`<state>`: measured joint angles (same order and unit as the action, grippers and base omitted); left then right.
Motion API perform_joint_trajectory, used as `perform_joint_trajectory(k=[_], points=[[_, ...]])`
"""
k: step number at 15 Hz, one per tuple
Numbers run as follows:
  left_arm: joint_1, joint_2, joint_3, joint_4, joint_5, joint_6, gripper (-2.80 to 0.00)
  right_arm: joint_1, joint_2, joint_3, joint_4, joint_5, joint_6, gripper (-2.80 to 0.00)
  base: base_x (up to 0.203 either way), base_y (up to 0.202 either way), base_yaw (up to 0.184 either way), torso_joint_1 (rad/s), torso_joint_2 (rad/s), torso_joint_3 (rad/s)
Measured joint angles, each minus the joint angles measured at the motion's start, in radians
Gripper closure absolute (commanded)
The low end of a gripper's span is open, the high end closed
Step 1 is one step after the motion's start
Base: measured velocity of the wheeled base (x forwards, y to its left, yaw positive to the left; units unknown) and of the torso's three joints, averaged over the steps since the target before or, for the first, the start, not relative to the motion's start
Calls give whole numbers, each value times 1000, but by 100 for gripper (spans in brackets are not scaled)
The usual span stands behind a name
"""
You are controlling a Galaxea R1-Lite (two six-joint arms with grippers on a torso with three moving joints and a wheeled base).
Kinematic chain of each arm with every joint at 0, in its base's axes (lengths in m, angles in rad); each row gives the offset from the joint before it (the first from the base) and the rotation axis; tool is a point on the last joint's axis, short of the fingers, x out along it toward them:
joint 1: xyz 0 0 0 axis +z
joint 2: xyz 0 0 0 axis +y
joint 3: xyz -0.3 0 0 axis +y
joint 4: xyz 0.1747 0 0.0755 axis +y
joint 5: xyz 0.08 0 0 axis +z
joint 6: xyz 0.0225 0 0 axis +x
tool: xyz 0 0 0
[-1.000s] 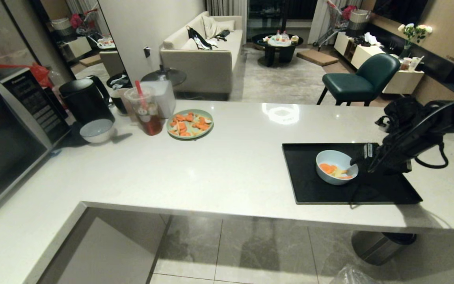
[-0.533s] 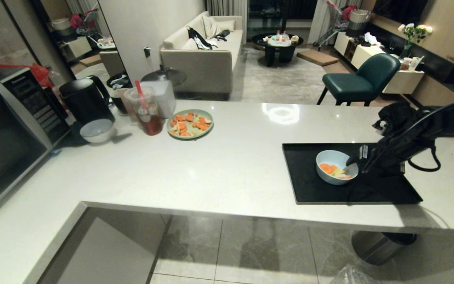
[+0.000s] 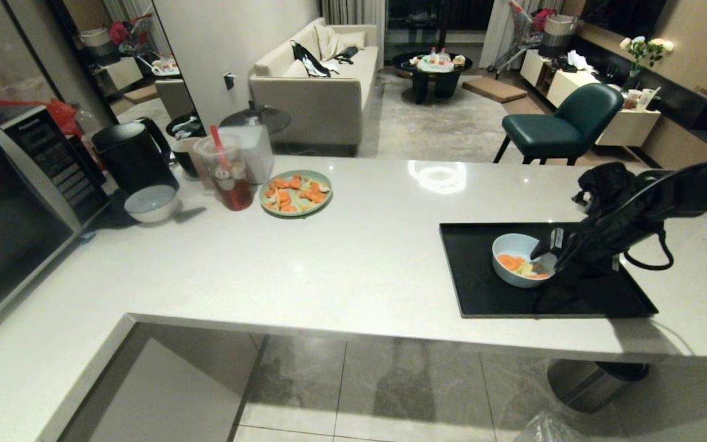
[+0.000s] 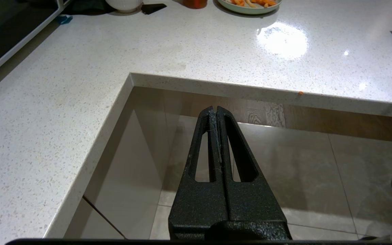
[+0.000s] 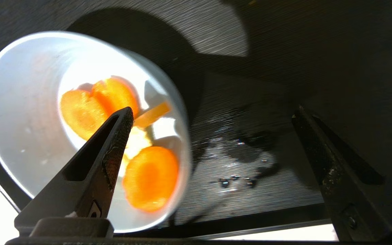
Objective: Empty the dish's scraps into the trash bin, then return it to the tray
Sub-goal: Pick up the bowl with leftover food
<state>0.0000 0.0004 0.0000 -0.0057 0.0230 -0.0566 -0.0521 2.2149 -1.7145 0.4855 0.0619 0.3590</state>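
Dish (image 3: 522, 268) with scraps (image 5: 121, 136) sits on the tray (image 3: 482, 294); the right tool (image 3: 548, 253), wide open, straddles its rim. Pickup step: next it must close on that rim.

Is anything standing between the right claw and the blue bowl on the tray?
Nothing visible does. The right claw is open and straddles the rim of the blue bowl, one finger over the scraps inside, the other outside above the tray.
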Motion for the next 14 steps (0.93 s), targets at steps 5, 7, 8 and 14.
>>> perform_joint_trajectory(k=[5, 7, 8, 14], points=[[0, 0, 0, 0, 0, 0, 0, 26, 7, 0, -34, 1, 23, 0, 0, 0, 0, 0, 0, 0], [0, 0, 0, 0, 0, 0, 0, 28, 14, 0, -62, 0, 45, 0, 0, 0, 0, 0, 0, 0], [0, 0, 0, 0, 0, 0, 0, 28, 16, 1, -63, 0, 48, 0, 0, 0, 0, 0, 0, 0], [0, 0, 0, 0, 0, 1, 0, 24, 18, 5, -55, 0, 48, 0, 0, 0, 0, 0, 0, 0]])
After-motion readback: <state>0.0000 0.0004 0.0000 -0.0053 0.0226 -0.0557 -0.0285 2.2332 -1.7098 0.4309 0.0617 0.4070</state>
